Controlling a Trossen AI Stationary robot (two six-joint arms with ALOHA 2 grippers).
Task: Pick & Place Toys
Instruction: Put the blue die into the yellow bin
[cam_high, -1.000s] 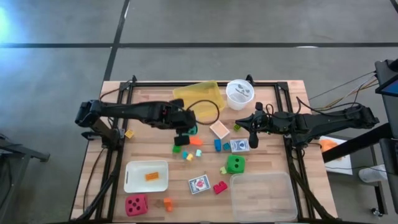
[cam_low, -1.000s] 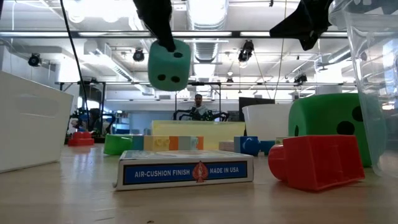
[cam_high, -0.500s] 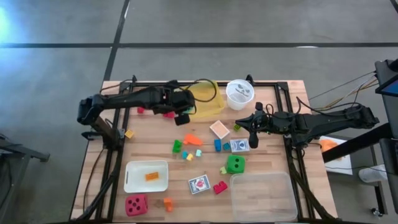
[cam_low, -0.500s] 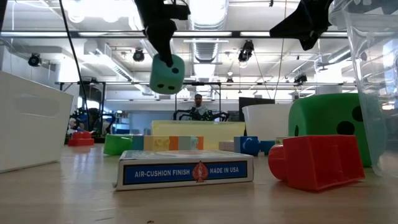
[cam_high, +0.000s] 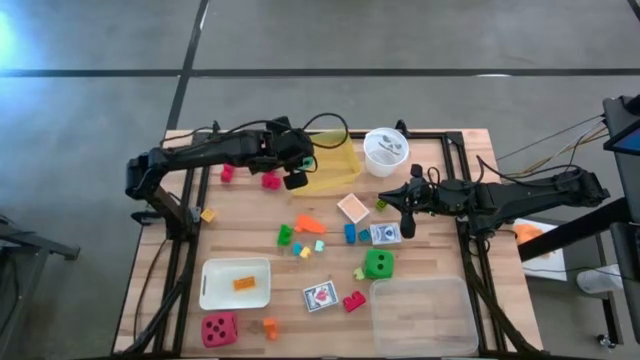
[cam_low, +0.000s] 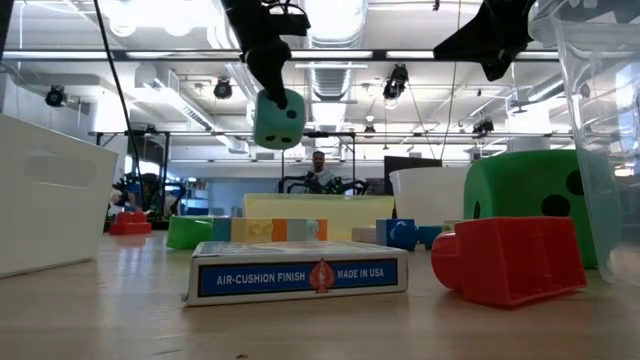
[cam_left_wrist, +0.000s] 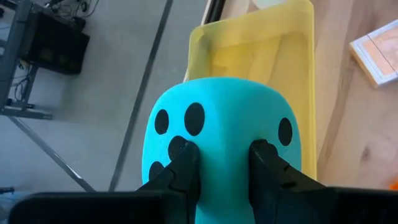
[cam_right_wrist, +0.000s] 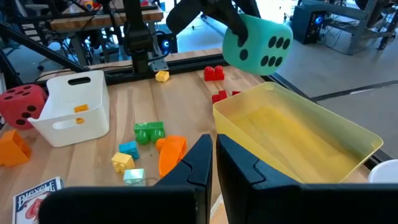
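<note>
Left gripper (cam_left_wrist: 221, 158) up in the air, clamped tight on the teal die (cam_left_wrist: 224, 134), fingers (cam_left_wrist: 184, 163) pressed into its dotted face. Die (cam_right_wrist: 256, 43) carried clear above the table, at the near edge of the yellow tray (cam_right_wrist: 298, 134), perhaps just short of its rim, hard to call from above. Seen hanging high in the low view (cam_low: 278, 118), dark fingers gripping from the top. Right gripper (cam_right_wrist: 212, 163) parked over mid-table, fingers closed together with only a thin slit between, nothing in them. Green die (cam_high: 378, 264) sat on the wood near the clear tray (cam_high: 422, 316). Red die (cam_high: 219, 329) below the white tray (cam_high: 236, 283). Card deck (cam_low: 300, 270) flat on the table.
</note>
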